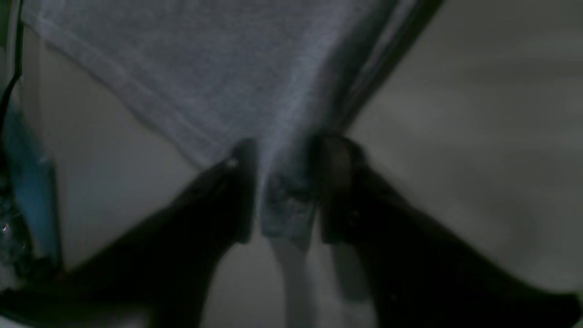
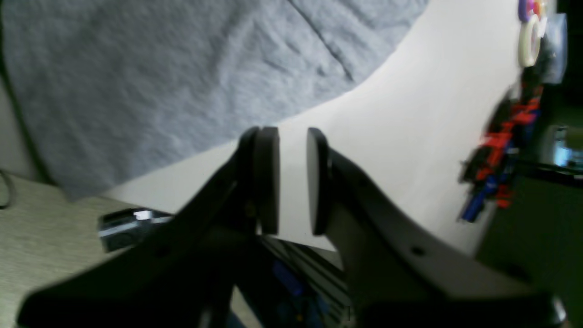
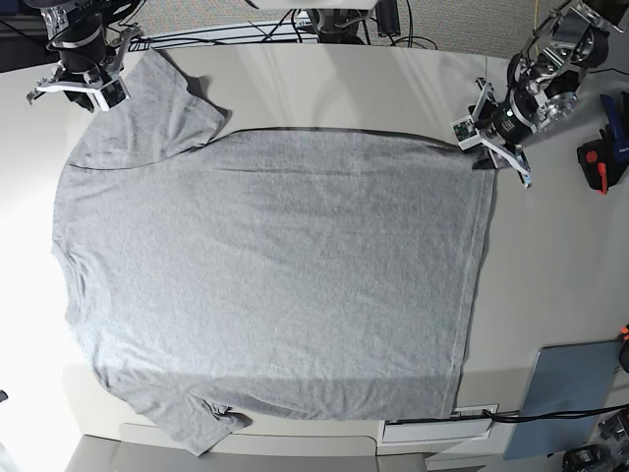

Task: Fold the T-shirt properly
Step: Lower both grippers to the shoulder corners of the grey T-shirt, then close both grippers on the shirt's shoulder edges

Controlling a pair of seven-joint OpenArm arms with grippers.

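Observation:
The heather-grey T-shirt (image 3: 275, 265) lies spread flat on the white table (image 3: 550, 265), plain side up, with its neck end toward the left of the base view. My left gripper (image 3: 484, 143) is at the shirt's far right hem corner. In the left wrist view the left gripper (image 1: 288, 196) is closing on that bunched corner of the T-shirt (image 1: 205, 73). My right gripper (image 3: 83, 90) hovers at the end of the far left sleeve. In the right wrist view the right gripper (image 2: 292, 180) is open and empty, just off the edge of the T-shirt (image 2: 159, 77).
A blue pad (image 3: 570, 393) lies at the near right corner of the table. A red-and-black tool (image 3: 595, 162) sits at the right edge. Tape rolls (image 2: 530, 41) and red-blue tools (image 2: 496, 150) lie beyond the right gripper. Cables run along the back edge.

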